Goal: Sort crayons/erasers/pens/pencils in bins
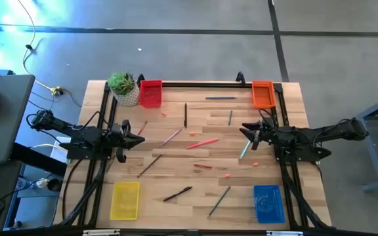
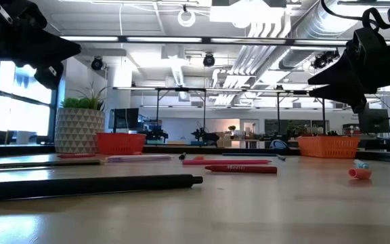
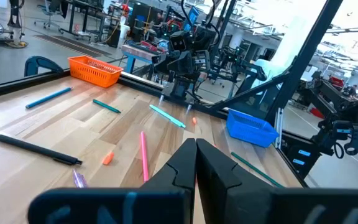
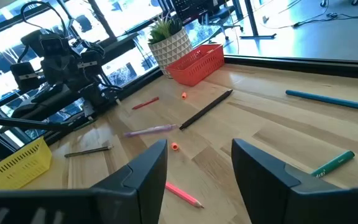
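Erasers: short orange stubs loose on the table [image 1: 287, 196], one [image 1: 255, 164] just below the right gripper, one [image 1: 227, 176] nearer centre, small stubs towards 11 o'clock. Bins at the corners: red [image 1: 150, 93] at 11 o'clock, orange [image 1: 262, 94] at 1, blue [image 1: 268, 203] at 5, yellow [image 1: 125, 200] at 7. Left gripper [image 1: 138, 139]: 9 o'clock, above the table, fingers pressed together, holding nothing. Right gripper [image 1: 244, 130]: 3 o'clock, fingers spread apart, empty.
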